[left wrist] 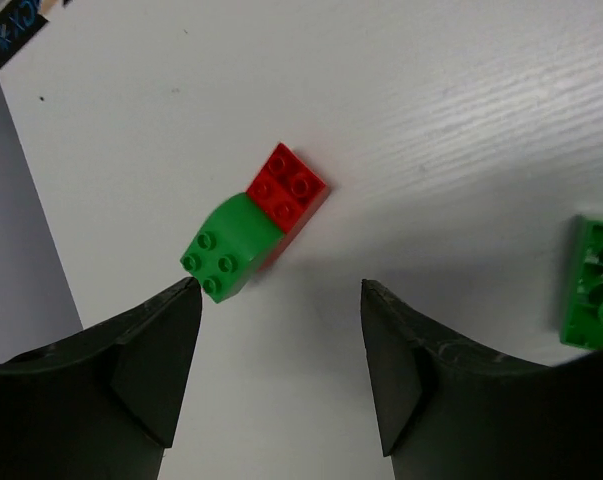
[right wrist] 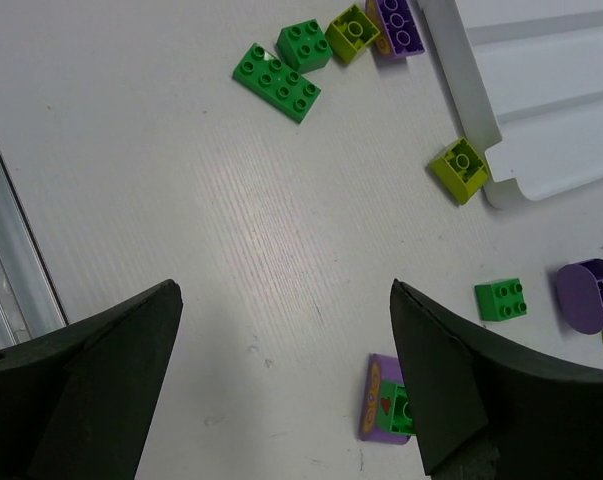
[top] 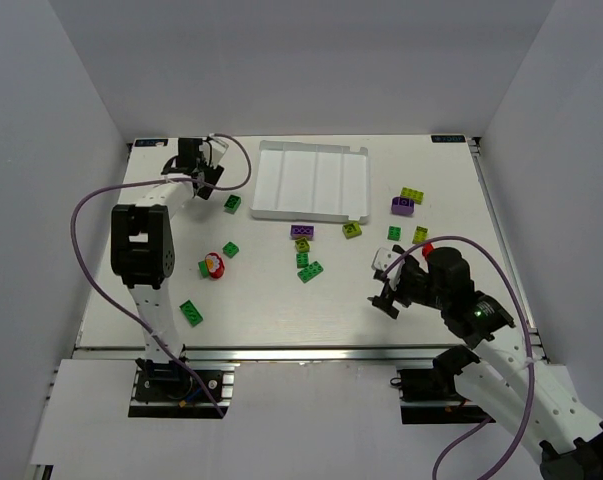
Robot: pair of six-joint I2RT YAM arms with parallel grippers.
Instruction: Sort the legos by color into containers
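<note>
Looks like the left gripper (left wrist: 279,290) and right gripper (right wrist: 283,290) are both being held wide open and empty, so the red-green brick pair (left wrist: 256,222), mid-frame just ahead of the left one, should probably be getting straddled squarely before being carried to the tray (top: 311,175) at top-centre.

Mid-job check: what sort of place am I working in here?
Probably a lab robot cell: plain white walls box in a white table, an aluminium rail edges it, and legos lie scattered by a white tray.
</note>
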